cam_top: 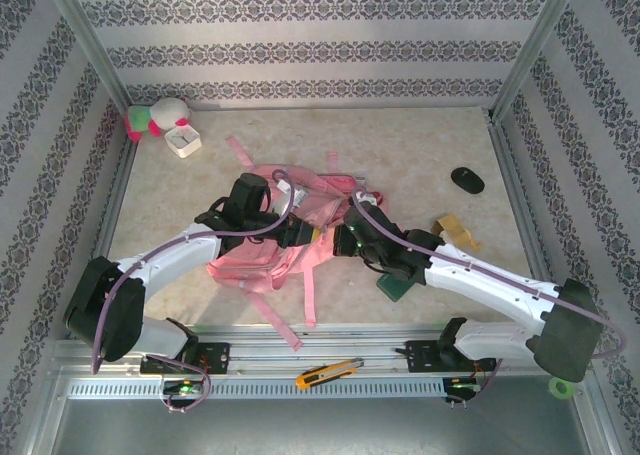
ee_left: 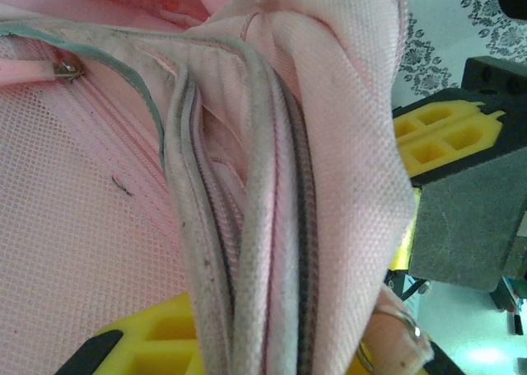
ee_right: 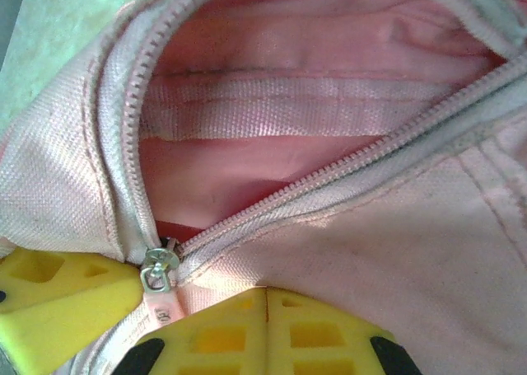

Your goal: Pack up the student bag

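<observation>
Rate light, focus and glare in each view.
Top external: even, soft light, faint shadows, pink backpack sharp. Left wrist: its fabric sharp, background lower right washed out. Right wrist: zip pull crisp, glinting; yellow pincer fingers slightly soft.

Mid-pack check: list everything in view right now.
student bag: one, pink, table centre, unzipped
plush toy: one, white-pink-green, far left corner
small box: one, white, beside plush toy
oval object: one, black, far right
block: one, tan, right of bag
flat item: one, dark green, under right arm
utility knife: one, orange-yellow, near rail
tape roll: one, green, near right corner
left gripper: one, yellow, clamped on bag fabric
right gripper: one, yellow, at bag's zip pull
</observation>
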`<move>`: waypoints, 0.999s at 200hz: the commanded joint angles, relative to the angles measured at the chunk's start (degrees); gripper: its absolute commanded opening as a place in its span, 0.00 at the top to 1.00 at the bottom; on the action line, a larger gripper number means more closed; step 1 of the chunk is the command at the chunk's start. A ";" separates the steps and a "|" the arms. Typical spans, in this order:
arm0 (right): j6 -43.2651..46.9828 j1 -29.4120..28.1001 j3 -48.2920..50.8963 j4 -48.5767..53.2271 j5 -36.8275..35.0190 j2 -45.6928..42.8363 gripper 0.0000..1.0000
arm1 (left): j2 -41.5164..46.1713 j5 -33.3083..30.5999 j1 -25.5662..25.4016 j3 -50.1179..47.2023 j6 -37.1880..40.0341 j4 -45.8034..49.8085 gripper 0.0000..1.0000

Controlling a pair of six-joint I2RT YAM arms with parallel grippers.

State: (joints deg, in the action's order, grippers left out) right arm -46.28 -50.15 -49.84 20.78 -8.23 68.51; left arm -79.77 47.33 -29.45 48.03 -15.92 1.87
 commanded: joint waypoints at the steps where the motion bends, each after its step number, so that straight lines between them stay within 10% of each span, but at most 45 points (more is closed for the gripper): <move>1: 5.32 2.45 -0.03 1.63 4.22 0.27 1.00 | 1.64 2.46 1.04 1.13 1.79 6.33 1.00; 55: 5.85 -1.88 -2.32 0.78 6.22 1.38 0.69 | 1.02 4.47 1.15 0.90 -7.98 1.27 1.00; 200: 4.08 1.77 -9.38 9.66 10.33 4.54 0.67 | -6.32 12.53 2.64 8.49 -11.67 15.92 1.00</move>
State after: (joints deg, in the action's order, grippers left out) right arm -44.53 -48.05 -55.42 26.06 1.74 70.57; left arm -85.56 53.93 -27.62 55.02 -22.35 12.19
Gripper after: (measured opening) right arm 0.335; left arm 0.185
